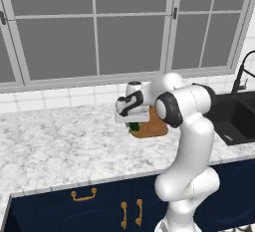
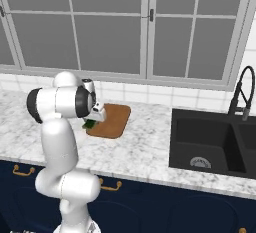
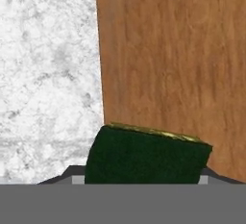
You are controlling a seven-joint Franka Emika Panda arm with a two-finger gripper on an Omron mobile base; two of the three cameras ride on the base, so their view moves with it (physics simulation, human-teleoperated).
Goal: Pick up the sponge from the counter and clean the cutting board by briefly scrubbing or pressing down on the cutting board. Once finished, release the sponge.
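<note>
Black sink [image 2: 215, 142] sunk into the counter [image 1: 60, 141] well to the right of the board [image 2: 112, 119]; basin bare but for a round drain [image 2: 200, 162], black tap [image 2: 245, 94] rising behind it.

Gripper [image 1: 133, 125] pointing down over the board's left end, seen from the left base camera; fingertips themselves hidden, so cannot tell the exact gap. Closed on the sponge [image 3: 146, 156], to judge from the hand view: dark green block sitting right at the fingertips, thin yellow-green layer along its upper edge, tilted slightly. A bit of green also peeking out under the hand in both base views [image 2: 90, 123]. Cannot tell whether sponge touches the wood or hangs just above it.

Sponge straddling the board's long edge in the hand view, most of it over wood, its left corner over marble. Board flat on the counter, near the tiled back wall [image 1: 50, 96], window [image 1: 99, 27] above. Wide bare marble left of the board and in front of it up to the counter's front edge; navy cabinets [image 1: 99, 206] with brass handles [image 1: 83, 194] below.
</note>
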